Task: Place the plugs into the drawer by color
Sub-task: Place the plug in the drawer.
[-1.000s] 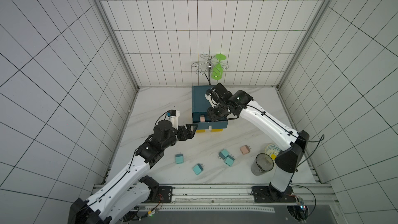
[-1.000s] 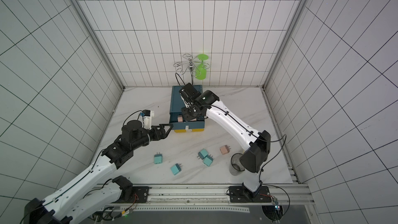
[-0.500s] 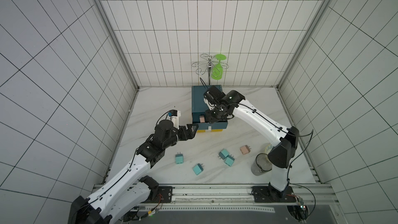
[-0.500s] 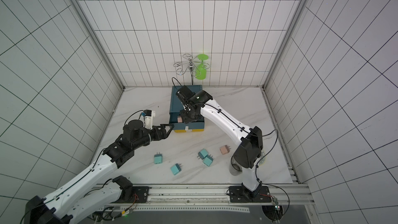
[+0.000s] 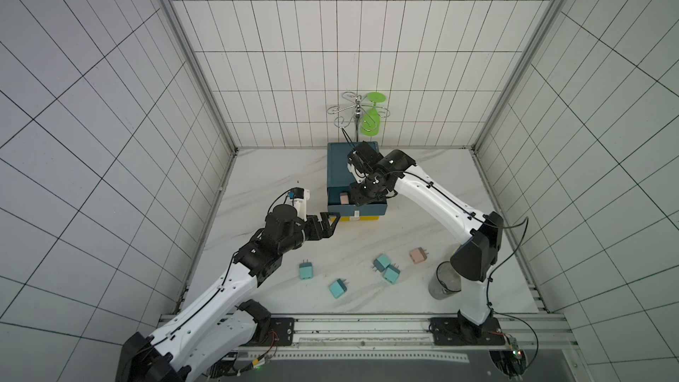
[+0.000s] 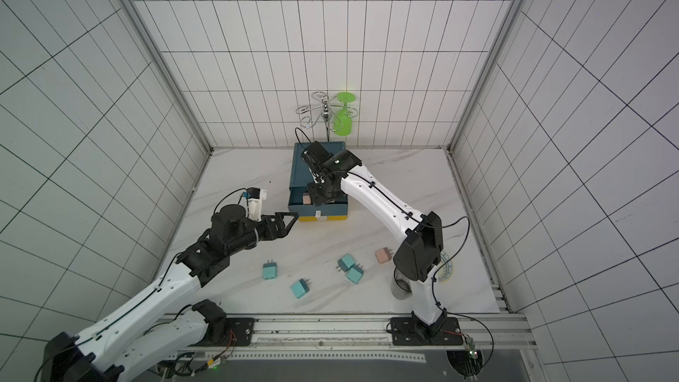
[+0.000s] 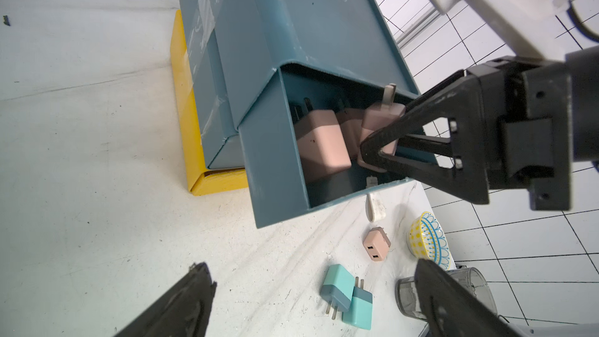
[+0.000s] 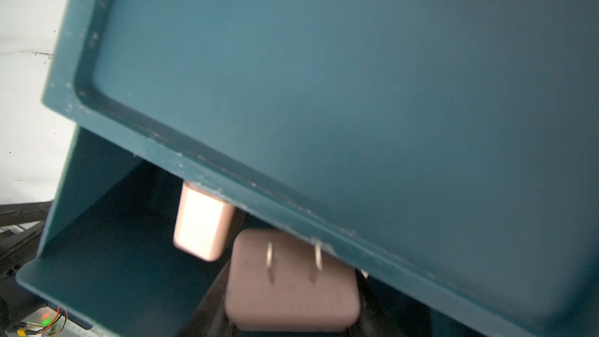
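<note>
Three tiled walls (image 5: 330, 49) box a white marble counter (image 5: 272, 178). Right tool (image 7: 372, 145) pinches a pink plug (image 7: 381, 117) inside the open drawer (image 7: 275, 157), prongs pointing back toward its wrist (near-cubic, no clear long axis); left tool (image 5: 330, 223) gapes wide beside it.

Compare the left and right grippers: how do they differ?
The left gripper is open and empty; the right gripper is shut on a pink plug. The left gripper hovers over the table by the front corner of the cabinet; the right gripper reaches into the pulled-out top drawer, beside a second pink plug. Shared: black triangular fingers.
</note>
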